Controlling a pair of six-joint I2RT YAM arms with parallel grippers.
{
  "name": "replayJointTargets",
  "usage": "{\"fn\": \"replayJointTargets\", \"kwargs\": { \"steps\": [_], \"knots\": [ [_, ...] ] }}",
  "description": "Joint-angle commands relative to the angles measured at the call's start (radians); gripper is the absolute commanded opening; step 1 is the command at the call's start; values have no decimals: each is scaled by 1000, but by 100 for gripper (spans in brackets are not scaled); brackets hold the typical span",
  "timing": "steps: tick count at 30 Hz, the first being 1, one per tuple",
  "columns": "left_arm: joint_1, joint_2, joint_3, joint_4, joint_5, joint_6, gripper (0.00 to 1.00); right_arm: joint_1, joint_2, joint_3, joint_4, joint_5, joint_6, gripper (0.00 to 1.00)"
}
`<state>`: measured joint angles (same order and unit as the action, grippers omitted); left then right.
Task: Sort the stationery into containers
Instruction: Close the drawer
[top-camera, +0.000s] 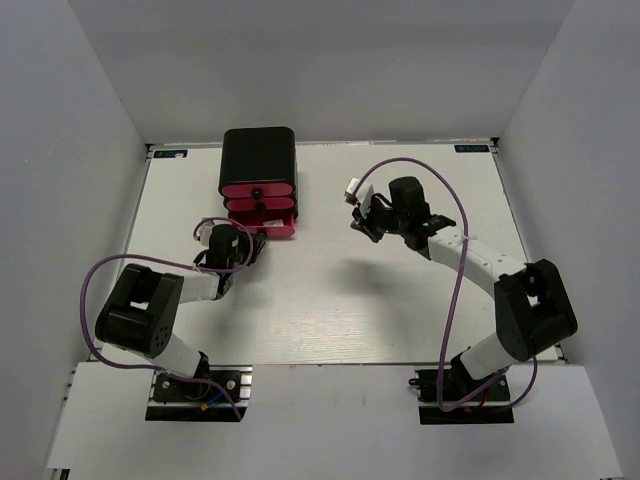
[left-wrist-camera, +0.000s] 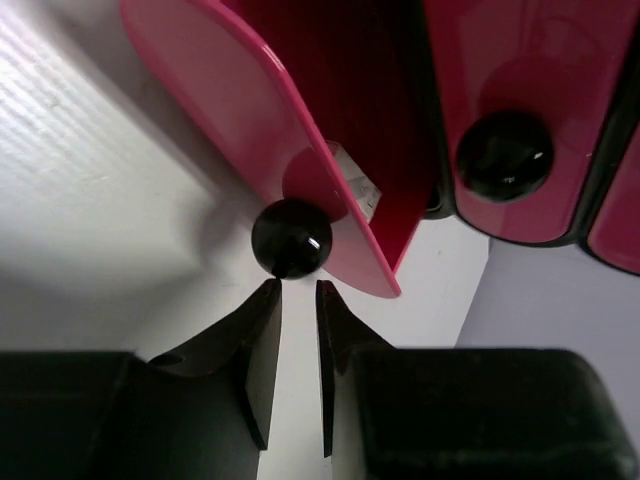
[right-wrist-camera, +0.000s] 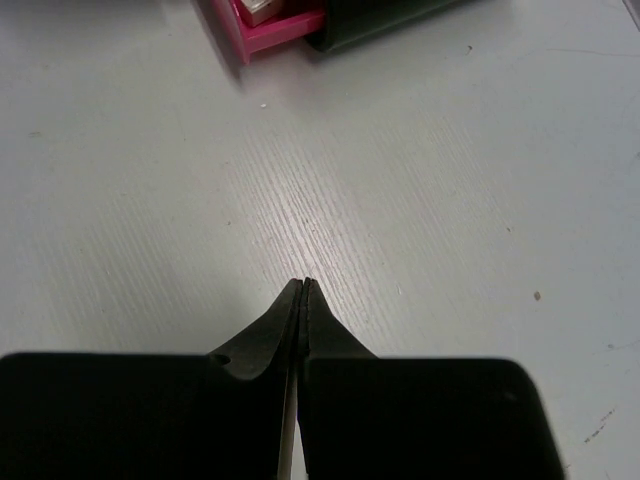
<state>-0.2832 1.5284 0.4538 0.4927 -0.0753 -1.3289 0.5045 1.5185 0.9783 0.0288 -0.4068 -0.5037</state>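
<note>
The containers are three pink-red drawers with black knobs in one black box (top-camera: 258, 150). The lowest drawer (top-camera: 278, 228) stands pulled out. In the left wrist view its curved pink front (left-wrist-camera: 215, 95) and knob (left-wrist-camera: 291, 238) fill the middle, and a small pale piece of stationery (left-wrist-camera: 357, 187) lies inside it. My left gripper (left-wrist-camera: 297, 285) is open by a narrow gap, its tips just below that knob with nothing between them. My right gripper (right-wrist-camera: 305, 282) is shut and empty, held above bare table to the right of the box (top-camera: 362, 222).
A second drawer knob (left-wrist-camera: 503, 153) shows to the right of the open drawer. White walls close the table (top-camera: 400, 300) on the left, back and right. Purple cables loop from both arms. The open drawer's corner (right-wrist-camera: 270, 28) shows at the top of the right wrist view.
</note>
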Motion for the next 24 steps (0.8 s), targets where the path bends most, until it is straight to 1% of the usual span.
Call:
{"fn": "replayJointTargets", "kwargs": {
  "steps": [1,2,7,15,17,24],
  "knots": [
    [-2,6,57,-60,-15,-9,31,-21,-32,-15,40,-26,27,0],
    [-2,6,57,-69,-24,-9,33,-27,-29,-16,40,-32,28,0],
    [-2,24,103,-121,-24,0,33,-49,-34,-20,40,-40,36,0],
    [-2,65,131,-121,-35,0,33,-70,-41,-35,45,-47,39,0],
    [7,75,152,-121,-35,0,31,-73,-40,-41,42,-49,37,0],
    [7,121,204,-121,-26,0,31,-84,-47,-49,42,-53,37,0]
  ]
}}
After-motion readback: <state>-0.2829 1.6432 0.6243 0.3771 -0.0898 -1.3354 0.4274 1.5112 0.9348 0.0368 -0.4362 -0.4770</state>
